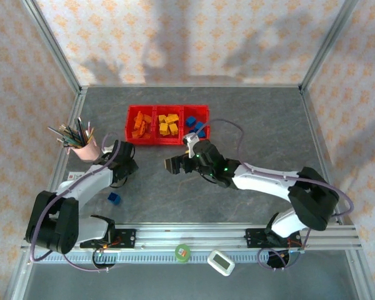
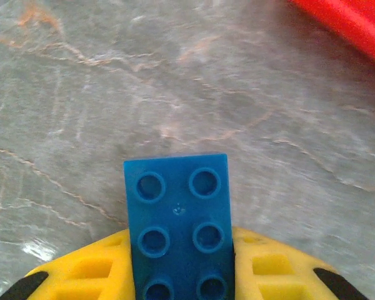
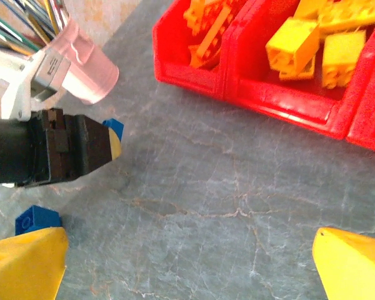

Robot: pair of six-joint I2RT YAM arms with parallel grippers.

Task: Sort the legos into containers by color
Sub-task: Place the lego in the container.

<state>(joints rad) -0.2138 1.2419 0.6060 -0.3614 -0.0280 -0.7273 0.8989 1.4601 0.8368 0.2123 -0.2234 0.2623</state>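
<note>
My left gripper (image 2: 181,281) is clamped on one blue brick (image 2: 177,212), near the three red bins (image 1: 169,143); my right gripper (image 3: 190,265) has its jaws wide apart, holding nothing; one loose blue brick (image 1: 114,198) lies beside my left arm.

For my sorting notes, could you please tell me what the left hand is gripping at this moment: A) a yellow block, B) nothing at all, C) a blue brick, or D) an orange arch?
C: the left wrist view shows the left hand shut on a blue brick.
</note>
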